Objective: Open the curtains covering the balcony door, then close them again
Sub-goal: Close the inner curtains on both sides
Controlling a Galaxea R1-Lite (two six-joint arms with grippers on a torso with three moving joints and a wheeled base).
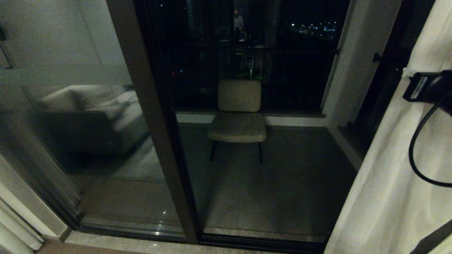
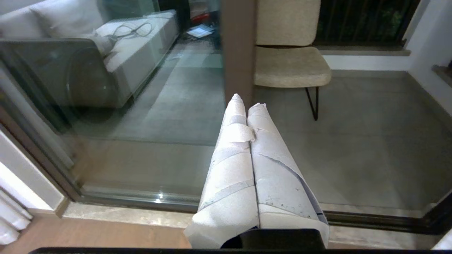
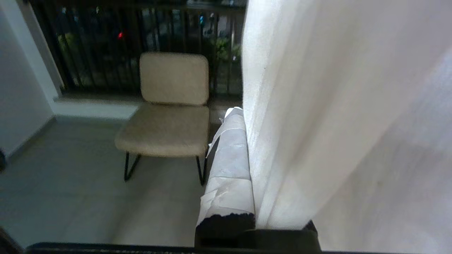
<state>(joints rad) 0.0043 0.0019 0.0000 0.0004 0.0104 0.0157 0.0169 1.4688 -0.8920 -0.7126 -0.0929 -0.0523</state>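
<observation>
The balcony door (image 1: pixel 152 116) stands uncovered, its dark frame (image 2: pixel 238 49) and glass panes in full sight. One cream panel of the curtains (image 1: pixel 395 176) hangs bunched at the far right, and the other (image 1: pixel 14 225) shows only as folds at the lower left corner. My right arm (image 1: pixel 429 88) reaches into the right panel. In the right wrist view the right gripper (image 3: pixel 247 116) is shut on that curtain's edge (image 3: pixel 335 106); one white-taped finger (image 3: pixel 229 158) shows and the fabric hides the other. My left gripper (image 2: pixel 247 102) is low before the door's middle post, shut and holding nothing.
A beige chair (image 1: pixel 238 116) with thin black legs stands on the balcony floor behind the glass, before a dark railing (image 1: pixel 293 77). The left pane reflects a sofa (image 1: pixel 91 116). The door's floor track (image 1: pixel 247 240) runs along the near edge.
</observation>
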